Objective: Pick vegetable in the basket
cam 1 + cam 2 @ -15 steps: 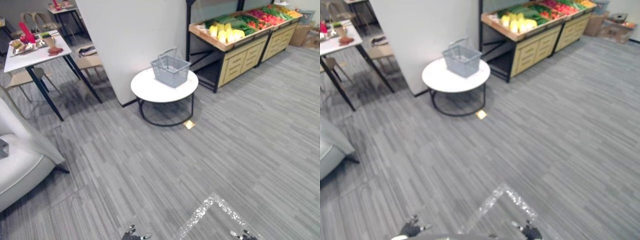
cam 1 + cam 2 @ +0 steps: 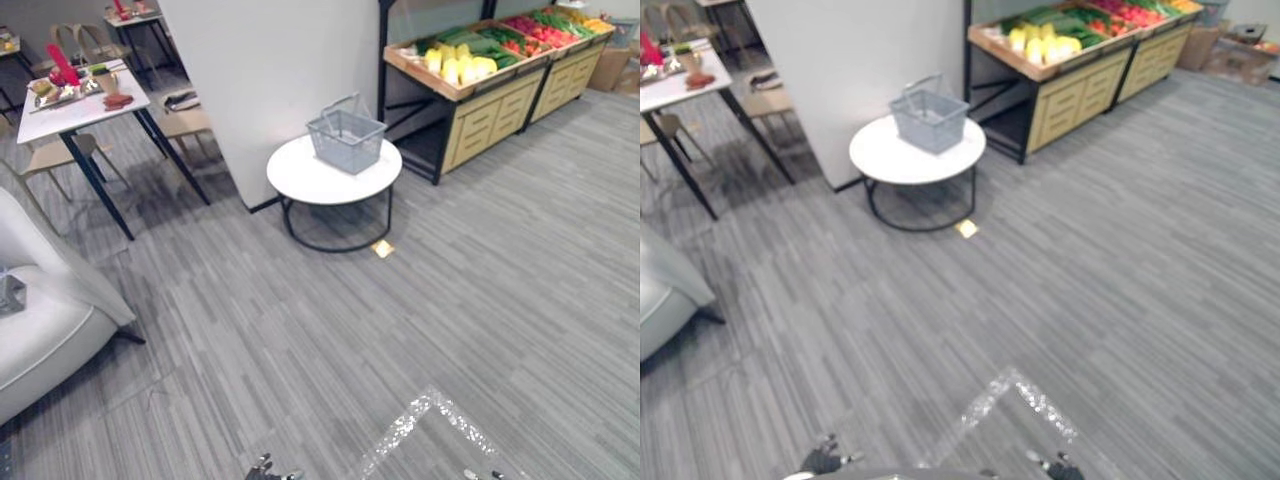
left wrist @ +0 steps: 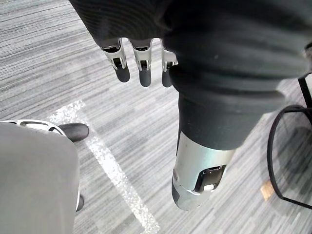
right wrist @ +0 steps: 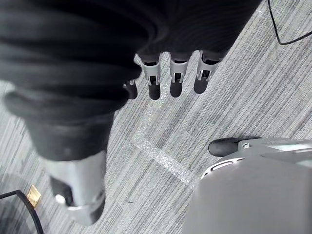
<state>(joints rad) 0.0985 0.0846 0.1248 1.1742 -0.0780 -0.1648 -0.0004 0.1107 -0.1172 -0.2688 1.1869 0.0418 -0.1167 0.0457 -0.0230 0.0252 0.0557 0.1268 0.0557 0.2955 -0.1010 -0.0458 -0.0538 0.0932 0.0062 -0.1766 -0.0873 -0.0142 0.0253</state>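
Observation:
A grey shopping basket with its handle raised stands on a round white table across the room. Behind it to the right, a wooden produce stand holds yellow vegetables, green ones and red ones. My left hand hangs over the grey floor with relaxed fingers and holds nothing. My right hand hangs the same way, fingers straight and empty. Both hands are far from the basket and the stand.
A white wall pillar rises behind the round table. A dining table with dishes and chairs stands far left, and a white sofa sits near left. A yellow tag and a silver tape corner mark the floor.
The whole picture has shifted slightly, so the camera has moved. The basket, table and stand stay in place, and both hands hang as before.

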